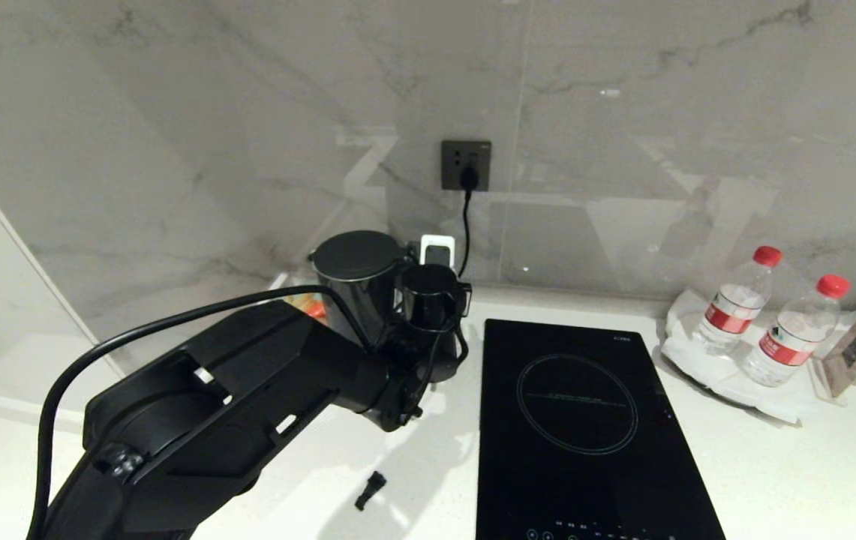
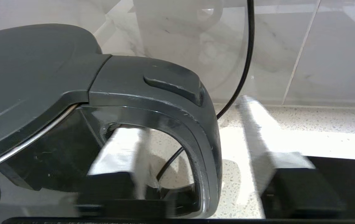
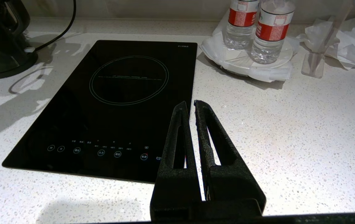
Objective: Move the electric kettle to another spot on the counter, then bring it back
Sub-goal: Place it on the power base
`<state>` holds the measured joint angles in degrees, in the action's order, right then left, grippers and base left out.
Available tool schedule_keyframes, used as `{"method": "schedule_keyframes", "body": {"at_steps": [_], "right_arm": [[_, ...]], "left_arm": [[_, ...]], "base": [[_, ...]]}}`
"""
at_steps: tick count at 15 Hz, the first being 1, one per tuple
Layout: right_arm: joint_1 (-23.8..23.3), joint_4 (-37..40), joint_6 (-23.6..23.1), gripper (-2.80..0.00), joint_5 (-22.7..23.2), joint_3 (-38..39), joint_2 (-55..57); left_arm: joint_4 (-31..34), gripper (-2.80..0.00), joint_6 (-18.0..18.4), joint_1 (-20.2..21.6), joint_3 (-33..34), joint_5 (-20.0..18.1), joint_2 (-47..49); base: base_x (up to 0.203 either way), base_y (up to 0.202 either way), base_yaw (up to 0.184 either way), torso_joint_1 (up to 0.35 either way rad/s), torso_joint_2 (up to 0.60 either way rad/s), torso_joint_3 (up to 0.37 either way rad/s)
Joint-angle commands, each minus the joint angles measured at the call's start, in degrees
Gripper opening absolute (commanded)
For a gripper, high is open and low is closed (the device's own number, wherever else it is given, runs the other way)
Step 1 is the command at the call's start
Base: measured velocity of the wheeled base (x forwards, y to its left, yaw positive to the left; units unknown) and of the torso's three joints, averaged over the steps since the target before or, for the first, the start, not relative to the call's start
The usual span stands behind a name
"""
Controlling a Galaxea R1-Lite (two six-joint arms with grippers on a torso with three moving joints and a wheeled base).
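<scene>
The electric kettle (image 1: 356, 264), glossy black with a flat lid, stands at the back left of the white speckled counter (image 1: 810, 480), close to the wall. In the left wrist view its lid (image 2: 25, 81) and loop handle (image 2: 208, 146) fill the picture. My left gripper (image 2: 189, 124) is open and straddles the upright of the handle. One blurred finger (image 2: 118, 152) sits inside the loop, the other (image 2: 267, 146) outside, both apart from the handle. My right gripper (image 3: 191, 104) hangs shut and empty over the counter by the hob's edge.
A black glass hob (image 1: 585, 420) lies right of the kettle. A power cord (image 2: 244, 71) runs up to a wall socket (image 1: 465, 165). Two water bottles (image 1: 735, 307) stand on a white tray at the back right, beside a card stand (image 1: 855, 349). A small black piece (image 1: 370, 490) lies in front.
</scene>
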<state>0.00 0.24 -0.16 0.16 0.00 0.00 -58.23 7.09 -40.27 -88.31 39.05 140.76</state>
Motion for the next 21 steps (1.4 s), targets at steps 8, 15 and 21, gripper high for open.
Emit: {"method": "schedule_keyframes", "body": {"at_steps": [8,15,21], "right_arm": [[0.0,0.0,0.0,-2.8,0.0,0.0,0.1],[0.0,0.0,0.0,-2.8,0.0,0.0,0.0],[0.0,0.0,0.0,-2.8,-0.1,0.0,0.1]], "left_arm": [[-1.7,0.0,-0.3,-1.1,7.1,-0.1,-3.1],[-5.7,0.0,-0.5,-3.3,16.1,-0.5,-6.6],[-7.6,0.0,-1.3,-5.0,27.4,-0.6,-15.1]], "base": [[0.0,0.0,0.0,0.0,0.0,0.0],[0.0,0.0,0.0,0.0,0.0,0.0],[0.0,0.0,0.0,0.0,0.0,0.0]]}}
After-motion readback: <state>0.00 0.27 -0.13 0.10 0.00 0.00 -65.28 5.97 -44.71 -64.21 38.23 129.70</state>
